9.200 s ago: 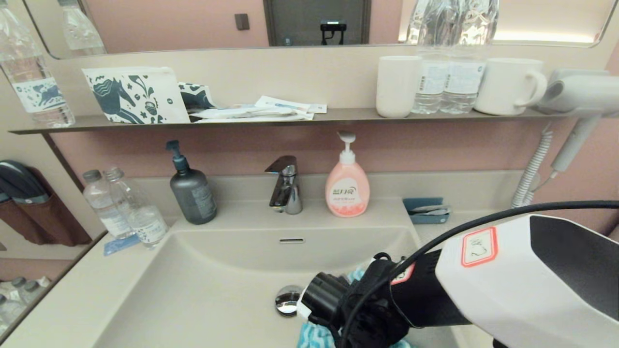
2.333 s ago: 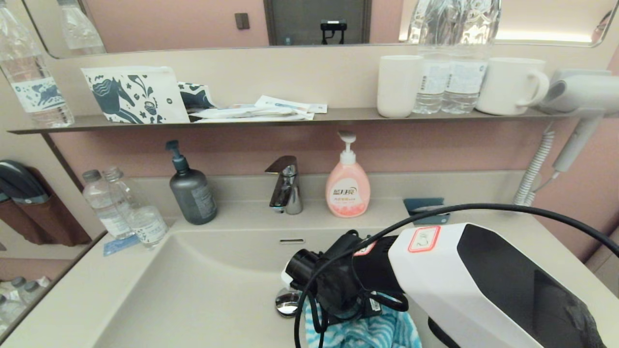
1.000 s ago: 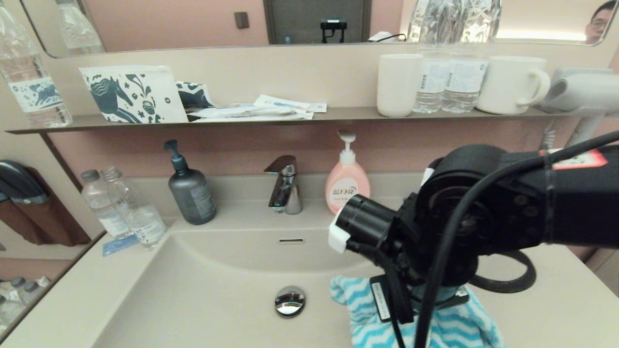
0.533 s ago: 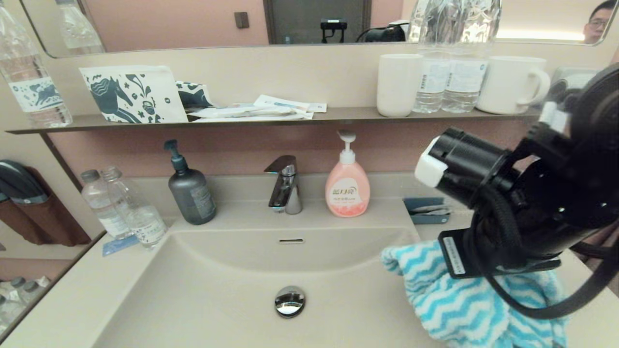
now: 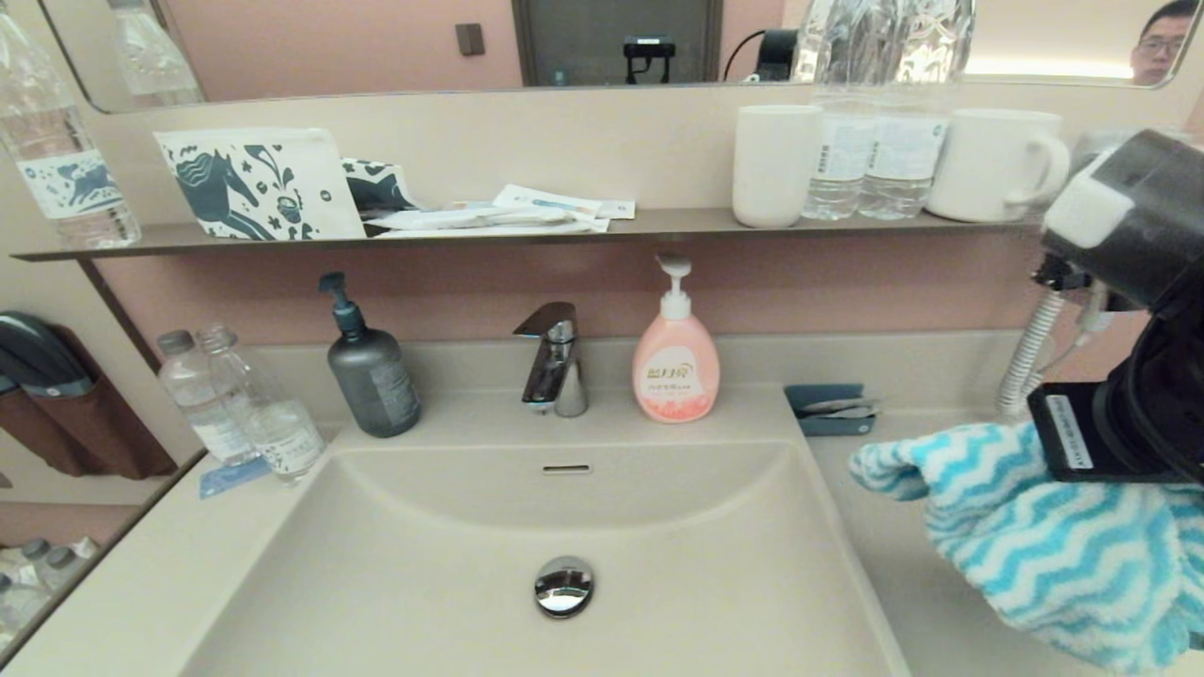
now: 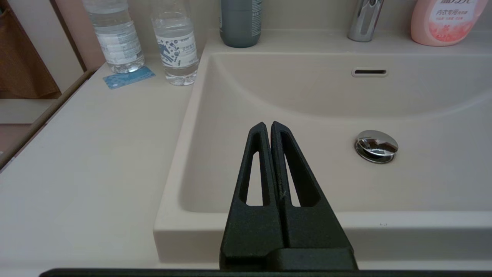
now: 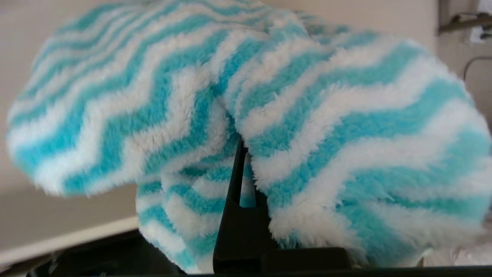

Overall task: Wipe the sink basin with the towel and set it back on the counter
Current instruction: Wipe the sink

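Observation:
The turquoise-and-white zigzag towel (image 5: pixel 1035 536) hangs bunched in the air over the counter (image 5: pixel 903 583), to the right of the sink basin (image 5: pixel 451 564). My right gripper (image 7: pixel 241 148) is shut on the towel (image 7: pixel 307 115), whose fluffy folds bury most of the fingers. In the head view only the black wrist shows above the cloth. The basin holds nothing but its chrome drain plug (image 5: pixel 563 585) and overflow slot (image 5: pixel 567 468). My left gripper (image 6: pixel 268 125) is shut and empty, hovering at the basin's near rim (image 6: pixel 269 227), left of the drain plug (image 6: pixel 376 145).
On the back ledge stand a pink soap bottle (image 5: pixel 675 362), a faucet (image 5: pixel 555 362) and a grey pump bottle (image 5: pixel 372 376). Two water bottles (image 5: pixel 240 404) are at the left. A blue tray (image 5: pixel 830 409) and a coiled dryer cord (image 5: pixel 1030 348) sit behind the towel.
My right arm has lifted the towel out of the basin and swung it rightward. It now hangs over the right counter, and the drain plug is uncovered.

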### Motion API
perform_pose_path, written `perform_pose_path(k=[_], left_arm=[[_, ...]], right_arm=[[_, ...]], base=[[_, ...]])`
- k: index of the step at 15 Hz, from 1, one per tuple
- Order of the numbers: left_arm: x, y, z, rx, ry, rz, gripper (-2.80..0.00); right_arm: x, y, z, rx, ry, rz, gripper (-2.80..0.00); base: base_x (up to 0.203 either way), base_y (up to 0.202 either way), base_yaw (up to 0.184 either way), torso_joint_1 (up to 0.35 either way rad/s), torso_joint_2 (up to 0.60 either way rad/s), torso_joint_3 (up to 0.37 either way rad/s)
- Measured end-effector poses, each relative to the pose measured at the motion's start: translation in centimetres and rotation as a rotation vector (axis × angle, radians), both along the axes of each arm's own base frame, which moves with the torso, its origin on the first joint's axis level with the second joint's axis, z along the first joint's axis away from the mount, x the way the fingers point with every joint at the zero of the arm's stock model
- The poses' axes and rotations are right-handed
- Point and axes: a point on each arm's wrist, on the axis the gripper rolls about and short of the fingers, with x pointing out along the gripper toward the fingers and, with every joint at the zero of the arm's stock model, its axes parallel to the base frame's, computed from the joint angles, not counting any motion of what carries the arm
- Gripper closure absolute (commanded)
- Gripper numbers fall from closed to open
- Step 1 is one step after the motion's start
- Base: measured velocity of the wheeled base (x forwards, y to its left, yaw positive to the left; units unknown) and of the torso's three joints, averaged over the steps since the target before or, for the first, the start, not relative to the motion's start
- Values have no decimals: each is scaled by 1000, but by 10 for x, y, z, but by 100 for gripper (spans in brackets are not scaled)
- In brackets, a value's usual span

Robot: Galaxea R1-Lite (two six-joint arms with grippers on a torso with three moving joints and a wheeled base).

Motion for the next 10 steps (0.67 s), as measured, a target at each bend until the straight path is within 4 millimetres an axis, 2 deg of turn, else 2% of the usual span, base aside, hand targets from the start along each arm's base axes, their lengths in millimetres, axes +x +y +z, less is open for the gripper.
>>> perform_pose_path(k=[6, 10], left_arm=[[0, 0, 0, 0, 0, -1, 0], [0, 0, 0, 0, 0, 0, 0]], right_arm=[[23, -52, 3, 10, -87, -136, 0], [45, -68, -7, 119, -186, -87, 0]], base=[[0, 0, 0, 0, 0, 0], [0, 0, 0, 0, 0, 0]])
